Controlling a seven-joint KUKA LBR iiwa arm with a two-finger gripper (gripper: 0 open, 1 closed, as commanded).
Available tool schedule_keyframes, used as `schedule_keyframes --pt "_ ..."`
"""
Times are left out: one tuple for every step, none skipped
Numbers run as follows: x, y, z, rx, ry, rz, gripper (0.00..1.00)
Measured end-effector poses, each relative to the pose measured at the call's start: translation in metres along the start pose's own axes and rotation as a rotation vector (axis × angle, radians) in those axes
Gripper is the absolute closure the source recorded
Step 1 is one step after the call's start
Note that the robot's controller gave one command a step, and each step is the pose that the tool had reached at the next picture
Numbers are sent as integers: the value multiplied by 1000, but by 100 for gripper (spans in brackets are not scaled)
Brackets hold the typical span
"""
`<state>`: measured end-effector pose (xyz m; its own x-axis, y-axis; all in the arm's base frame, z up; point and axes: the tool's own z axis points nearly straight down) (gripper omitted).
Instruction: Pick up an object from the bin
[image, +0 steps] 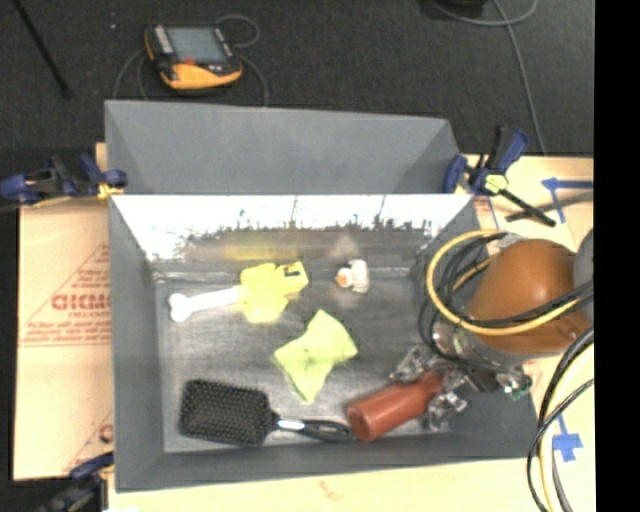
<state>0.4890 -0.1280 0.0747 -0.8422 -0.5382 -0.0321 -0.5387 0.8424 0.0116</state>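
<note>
The reddish-brown cylinder (388, 410) lies by the near-right corner of the bin (135, 380). Its right end meets the pincer (438, 392), which sits low against the right wall (whether it is wide or narrow, I cannot tell). Along the near edge, just left of the cylinder, lies a black hairbrush (225, 412) with its handle pointing at the cylinder. A crumpled yellow-green cloth (315, 352) rests mid-bin. Toward the far wall lie a yellow brush (262, 292) with a white handle and a small white-and-orange piece (351, 276). The arm's orange cover (525, 290) is ringed with cables.
</note>
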Motion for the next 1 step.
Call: schedule_keyframes --pt "0 0 0 1 0 -2 100"
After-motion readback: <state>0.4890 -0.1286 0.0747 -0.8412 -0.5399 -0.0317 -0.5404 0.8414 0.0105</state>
